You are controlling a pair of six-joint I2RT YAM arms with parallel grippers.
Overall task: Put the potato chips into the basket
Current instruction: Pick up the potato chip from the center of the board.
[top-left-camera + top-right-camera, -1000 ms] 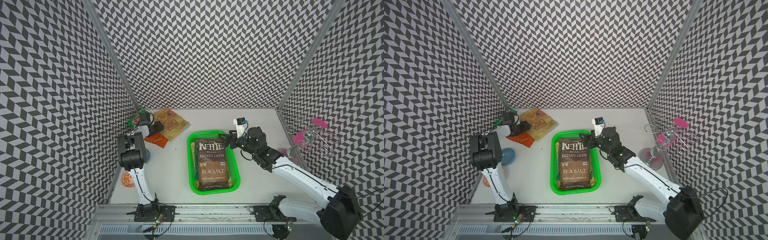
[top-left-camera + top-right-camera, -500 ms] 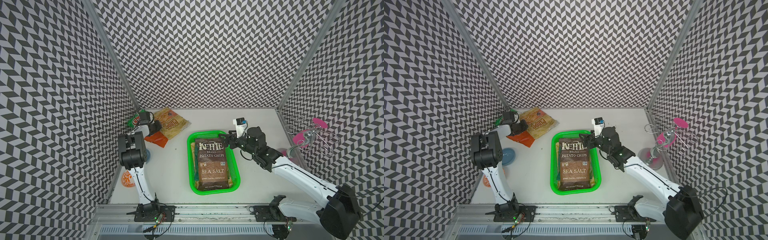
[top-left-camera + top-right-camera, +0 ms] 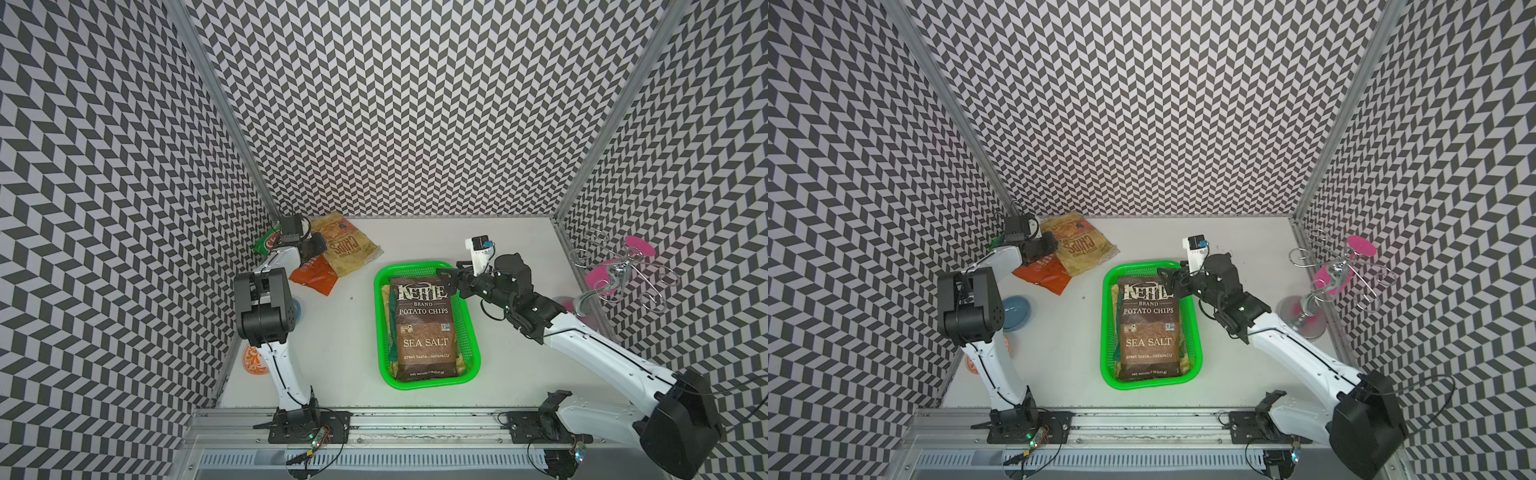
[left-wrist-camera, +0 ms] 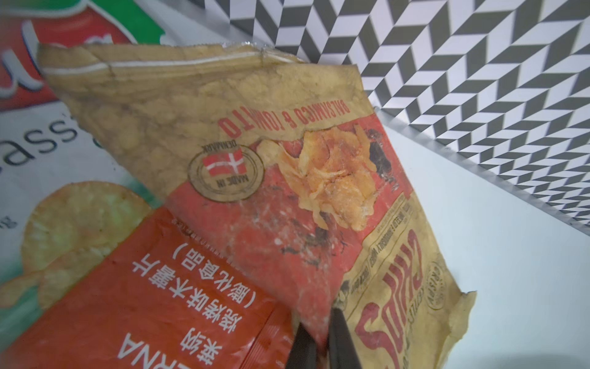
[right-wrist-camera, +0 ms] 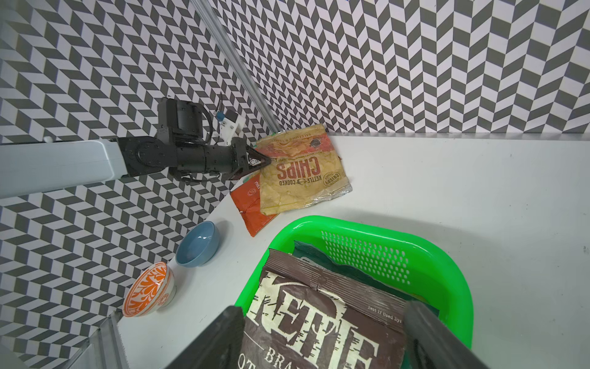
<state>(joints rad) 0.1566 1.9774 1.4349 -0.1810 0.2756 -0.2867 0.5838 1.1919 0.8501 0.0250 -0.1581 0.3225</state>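
Find the bright green perforated plastic basket (image 3: 428,383) (image 3: 1150,384) (image 5: 447,265) directly under the right pincer (image 3: 451,278) (image 3: 1169,276) (image 5: 324,306). Holds a flat brown crinkly "Kettle Sea Salt" bag (image 3: 424,328) (image 3: 1149,328) (image 5: 319,319), face up, covering most of the mesh floor. Shows the edge of a dark green bag (image 5: 338,265) underneath, at the end nearest the right pincer. Note the right pincer's fingers (image 5: 217,338) spread wide, one on each side of the brown bag's sealed top edge; cannot tell whether touching it.

Find the left pincer (image 3: 320,249) (image 3: 1054,245) (image 4: 322,345) (image 5: 268,161) well apart from the basket. Pressed together on the side edge of a tan crinkly "CHIPS" bag with a red panel (image 3: 347,249) (image 3: 1081,247) (image 4: 287,159) (image 5: 300,172); see the foil nipped between both dark fingers (image 4: 343,338) in the left wrist view. Rests on the white table (image 3: 498,249), reaching from the pincer tips toward the basket without touching it. Overlaps an orange foil bag (image 3: 313,278) (image 3: 1044,276) (image 4: 143,303) (image 5: 252,204) just beside the tips. Note a green-and-white bag (image 3: 266,243) (image 4: 48,127) behind the left pincer, partly under both. Note a blue glazed bowl (image 3: 1016,311) (image 5: 198,244) and an orange-patterned bowl (image 3: 255,360) (image 5: 148,289) nearer the left arm's base.
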